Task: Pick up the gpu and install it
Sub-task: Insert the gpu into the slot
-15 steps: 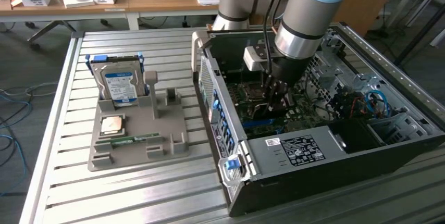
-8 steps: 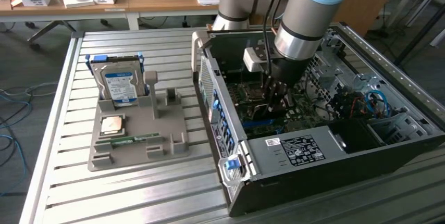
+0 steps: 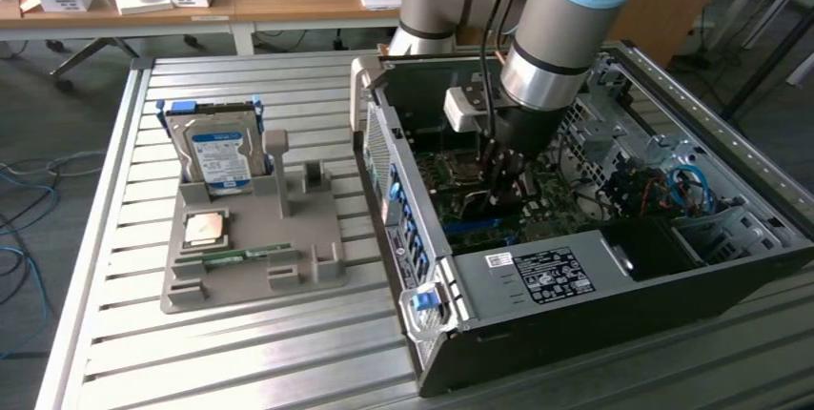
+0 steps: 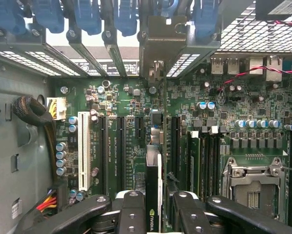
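Note:
The gpu (image 4: 153,185) is seen edge-on as a thin dark card with a logo near my fingers. Its metal bracket (image 4: 161,46) stands against the case's rear slot openings. My gripper (image 4: 158,217) is shut on the card, with one black finger (image 4: 131,214) on each side of it. The card stands upright over the black expansion slots of the green motherboard (image 4: 233,97); whether its edge sits in a slot I cannot tell. In the exterior view my gripper (image 3: 509,167) reaches down into the open computer case (image 3: 547,276), above the motherboard.
A grey holder (image 3: 254,276) on the slatted table at the exterior view's left carries a hard drive (image 3: 216,153), a CPU (image 3: 206,229) and a RAM stick (image 3: 235,256). Around the card are a white slot (image 4: 81,151), RAM modules (image 4: 194,161), the CPU socket (image 4: 253,187) and cables (image 4: 33,114).

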Controlling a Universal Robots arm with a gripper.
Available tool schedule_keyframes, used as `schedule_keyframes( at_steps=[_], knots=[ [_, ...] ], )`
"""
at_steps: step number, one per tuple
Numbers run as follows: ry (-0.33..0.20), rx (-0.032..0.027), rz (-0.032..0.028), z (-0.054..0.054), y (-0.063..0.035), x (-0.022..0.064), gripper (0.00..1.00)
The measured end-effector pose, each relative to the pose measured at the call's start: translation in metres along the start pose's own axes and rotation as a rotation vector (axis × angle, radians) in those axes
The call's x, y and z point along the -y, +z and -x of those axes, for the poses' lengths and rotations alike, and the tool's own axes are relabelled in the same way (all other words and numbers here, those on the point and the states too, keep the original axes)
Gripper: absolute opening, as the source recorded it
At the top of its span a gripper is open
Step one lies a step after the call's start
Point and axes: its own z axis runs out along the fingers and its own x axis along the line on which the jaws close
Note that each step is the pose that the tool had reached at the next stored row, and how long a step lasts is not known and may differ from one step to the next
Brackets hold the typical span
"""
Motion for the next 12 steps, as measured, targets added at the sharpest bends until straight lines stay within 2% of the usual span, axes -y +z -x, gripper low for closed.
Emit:
schedule_keyframes(
  at_steps=[12],
  knots=[
    [0.0, 0.0002, -0.0001, -0.0001, 0.002, -0.0004, 0.27]
  ],
)
